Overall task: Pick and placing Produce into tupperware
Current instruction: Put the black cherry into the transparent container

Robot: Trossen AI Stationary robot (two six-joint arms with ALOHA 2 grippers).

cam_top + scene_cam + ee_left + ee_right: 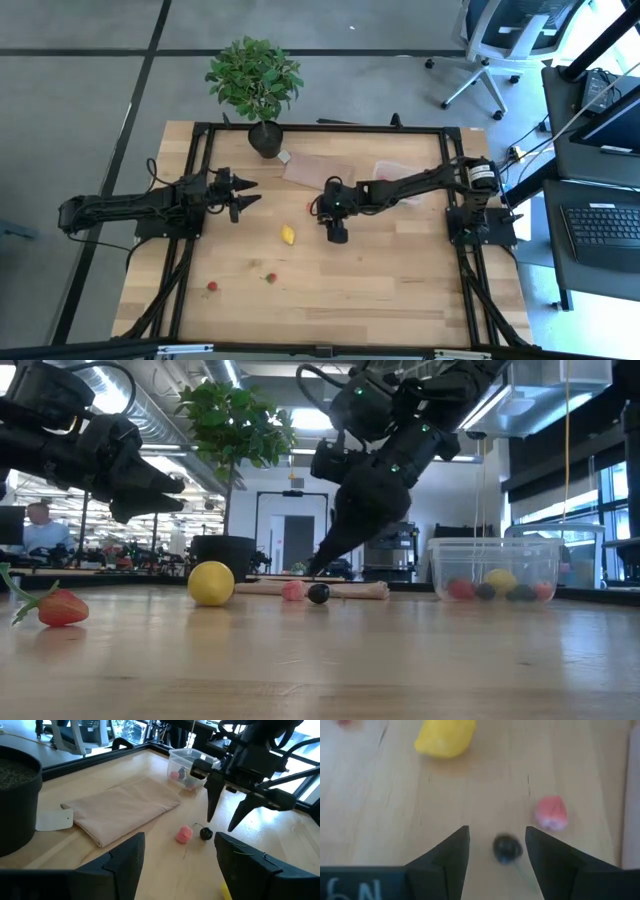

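The table (400, 290) carries both arms, and the right arm reaches in from its mount toward the middle, wrist bent so the right gripper (497, 851) points down at the wood; its fingers (447, 857) stand apart, holding nothing, with a dark cherry (507, 848) on the table between the tips, apparently not touching either. The left arm lies stretched along the left side, and the left gripper (177, 857) hangs level above the table, open and empty, pointing toward the right one. A potted plant (255, 85) stands at the far edge, and a folded tan cloth (122, 807) lies flat between it and the tub (495, 568), which sits at the far right side near the right arm's mount. Inside the clear tub the low view shows about five pieces, one yellow, one or two red and some dark, though the plastic blurs them and an exact count is hard. Loose on the table I count one lemon (288, 235), one pink berry (184, 834) just beside the cherry, and two strawberries (270, 278) near the front edge, one of them well to the left (212, 286). From above, the right gripper hides the cherry
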